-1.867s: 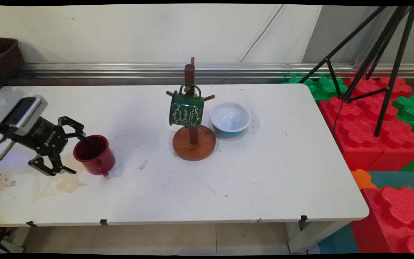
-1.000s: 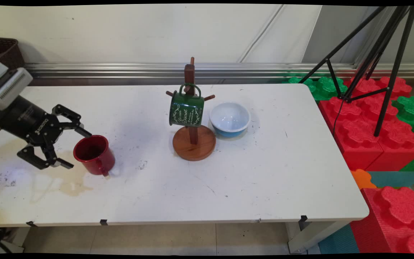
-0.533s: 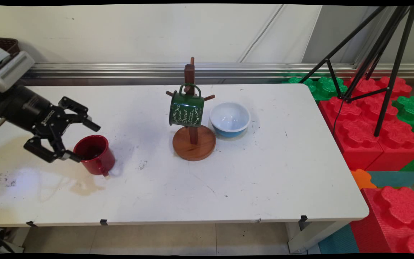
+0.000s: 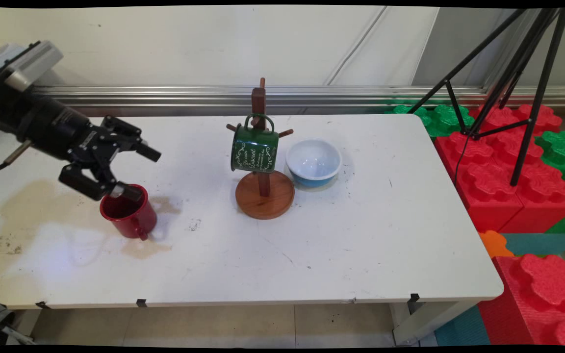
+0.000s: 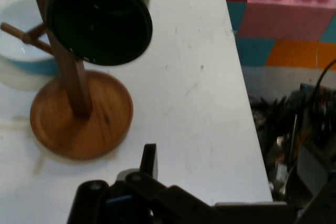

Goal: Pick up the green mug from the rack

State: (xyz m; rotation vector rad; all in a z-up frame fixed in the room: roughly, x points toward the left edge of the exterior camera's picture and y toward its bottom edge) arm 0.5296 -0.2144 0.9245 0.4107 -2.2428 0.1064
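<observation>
My black gripper (image 4: 140, 172) hangs open just above the far rim of a red mug (image 4: 129, 217), which stands upright at the table's left with its handle towards the near side. One fingertip is over the mug's rim and the other points right, clear of it; nothing is held. To the right stands a wooden mug tree (image 4: 264, 193) with a green mug (image 4: 255, 149) hanging on a peg. A light blue bowl (image 4: 313, 162) sits beside it. In the hand view the green mug (image 5: 100, 22) and the tree's base (image 5: 81, 114) lie ahead, beyond one finger (image 5: 149, 162).
Brownish shadows of my arm fall on the white table (image 4: 361, 235) around the red mug. A black tripod (image 4: 508, 73) and red and green foam blocks (image 4: 498, 176) stand past the table's right edge. A metal rail (image 4: 312, 93) runs along the wall.
The gripper has risen and moved right, from the red mug's left side to just over its rim, staying open. The mug and the other things have not moved.
</observation>
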